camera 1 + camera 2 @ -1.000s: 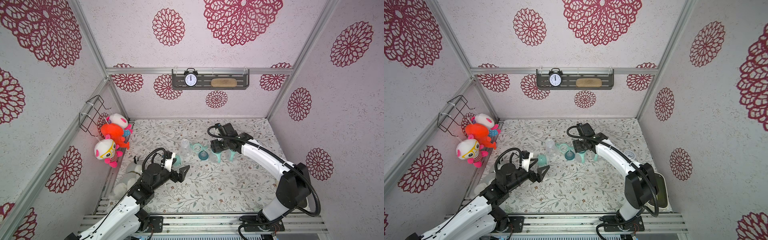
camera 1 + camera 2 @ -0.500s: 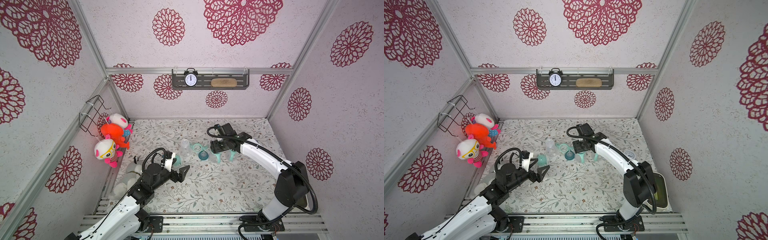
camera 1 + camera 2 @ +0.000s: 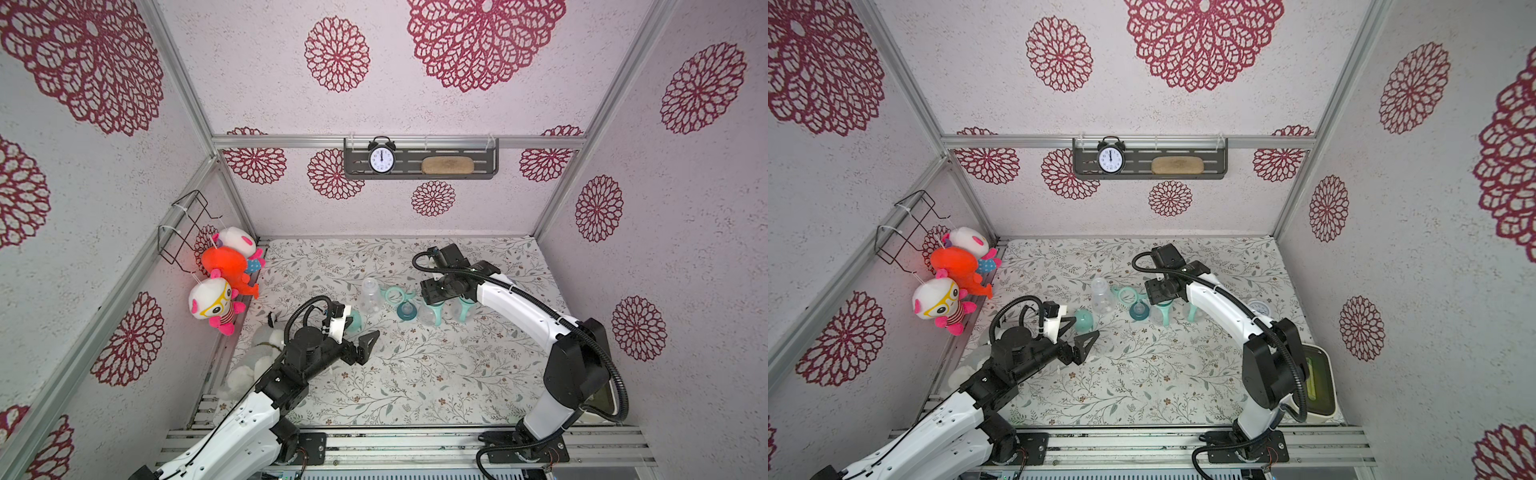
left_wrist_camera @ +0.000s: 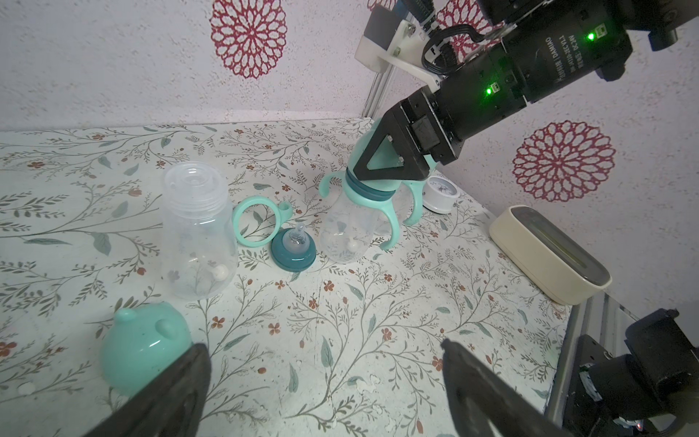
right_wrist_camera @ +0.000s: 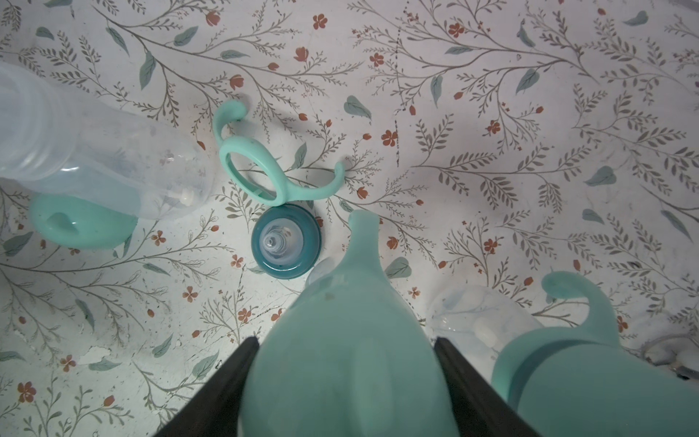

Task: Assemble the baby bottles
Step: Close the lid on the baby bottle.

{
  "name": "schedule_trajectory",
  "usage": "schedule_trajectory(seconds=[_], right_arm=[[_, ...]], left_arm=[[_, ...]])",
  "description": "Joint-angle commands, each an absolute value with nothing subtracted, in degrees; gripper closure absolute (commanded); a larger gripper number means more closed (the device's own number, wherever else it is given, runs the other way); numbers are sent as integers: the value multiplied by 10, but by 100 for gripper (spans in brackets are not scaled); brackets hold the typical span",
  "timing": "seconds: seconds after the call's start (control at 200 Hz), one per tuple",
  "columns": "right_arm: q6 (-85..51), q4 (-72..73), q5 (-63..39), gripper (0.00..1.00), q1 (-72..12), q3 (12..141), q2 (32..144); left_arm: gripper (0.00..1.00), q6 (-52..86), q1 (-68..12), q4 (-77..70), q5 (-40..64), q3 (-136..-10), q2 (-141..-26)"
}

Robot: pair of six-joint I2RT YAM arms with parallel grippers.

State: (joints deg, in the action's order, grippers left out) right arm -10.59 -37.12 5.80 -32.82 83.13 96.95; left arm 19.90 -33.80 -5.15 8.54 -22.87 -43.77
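Right end effector [image 5: 342, 348] clamps the mint eared dome cap [image 5: 348, 386] of an upright clear plastic bottle with mint handles [image 4: 350, 234], mid-bench. Second capped clear bottle [image 5: 567, 370] stands just right of it. Left of it on the floral bench [image 4: 378, 302]: dark teal nipple collar [image 4: 294, 249], loose mint two-handled ring [image 4: 253, 223], bare clear bottle [image 4: 198, 234]. Left end effector [image 4: 321, 346] is wide, holding nothing; loose mint dome cap [image 4: 143, 348] sits just beside one finger.
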Motion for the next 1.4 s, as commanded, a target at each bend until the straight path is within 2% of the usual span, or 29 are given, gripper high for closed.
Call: schedule_trajectory(seconds=[0.0, 0.515, 0.991, 1.396], right_arm=[[-96, -398, 75, 29, -325, 835, 973], [-112, -336, 69, 29, -325, 753, 928], [-119, -207, 57, 29, -325, 657, 886], [-131, -210, 57, 29, -328, 634, 890]], left_arm=[[2, 196, -333, -54, 91, -241, -434], [2, 191, -332, -53, 93, -246, -439], [2, 193, -332, -55, 92, -242, -440], [2, 192, -333, -54, 88, -238, -434]])
